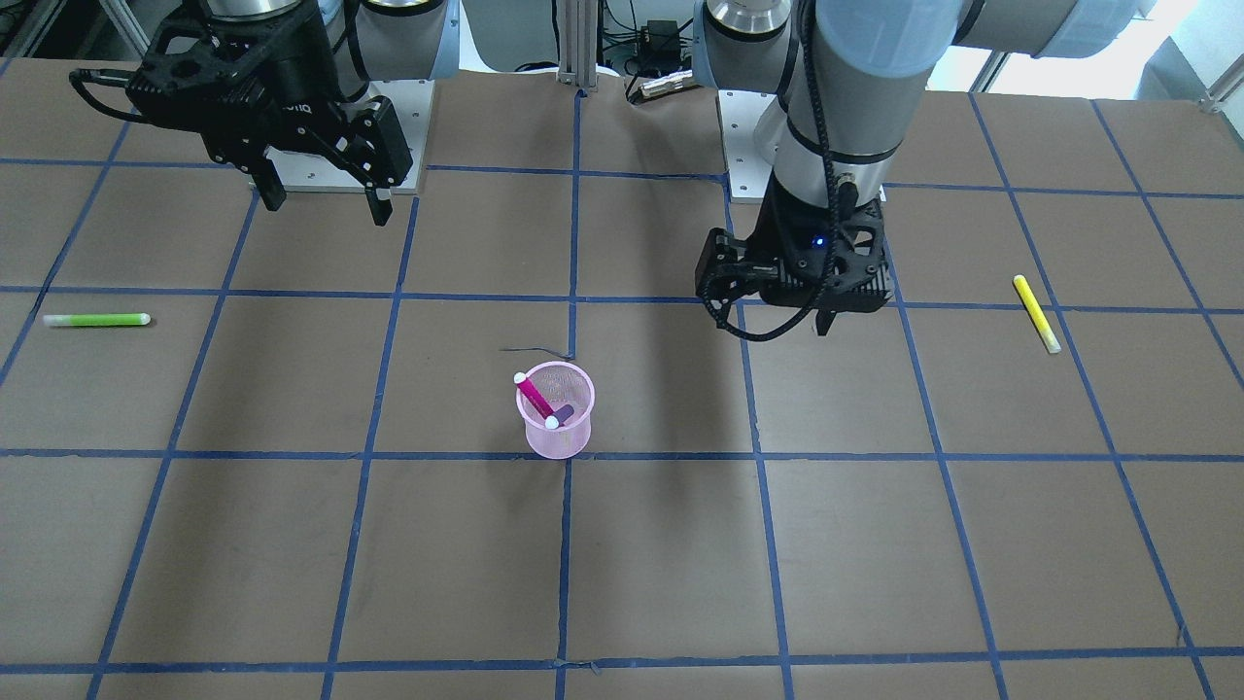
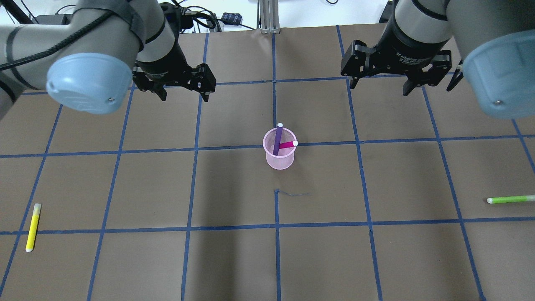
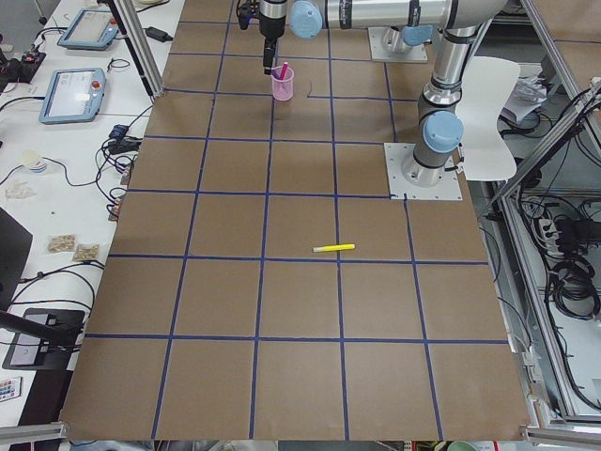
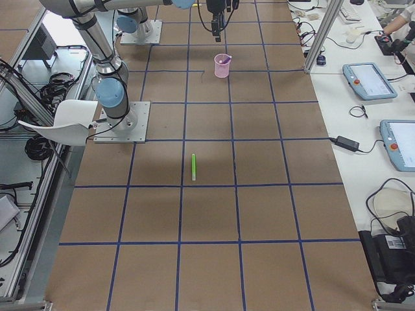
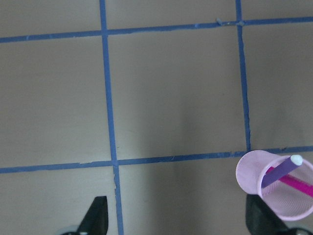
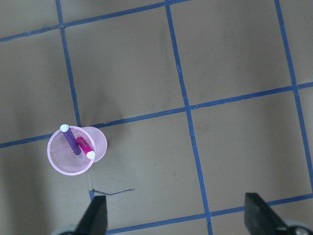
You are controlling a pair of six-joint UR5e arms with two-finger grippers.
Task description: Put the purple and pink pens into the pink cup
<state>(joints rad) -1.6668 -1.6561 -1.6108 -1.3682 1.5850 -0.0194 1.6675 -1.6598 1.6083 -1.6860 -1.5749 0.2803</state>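
The pink mesh cup (image 2: 279, 161) stands upright near the table's middle. The purple pen (image 2: 277, 140) and the pink pen (image 2: 286, 145) both stand in it, leaning on the rim with their white caps up. The cup (image 1: 559, 442) also shows in the front view with the pink pen (image 1: 535, 397). My left gripper (image 2: 184, 97) is open and empty, raised, behind and to the left of the cup. My right gripper (image 2: 380, 87) is open and empty, raised, behind and to the right. The left wrist view shows the cup (image 5: 288, 205) at lower right; the right wrist view shows the cup (image 6: 66, 161) at lower left.
A yellow pen (image 2: 33, 227) lies at the table's front left. A green pen (image 2: 510, 199) lies at the right edge. A thin dark thread (image 2: 292, 193) lies just in front of the cup. Blue tape lines grid the brown table.
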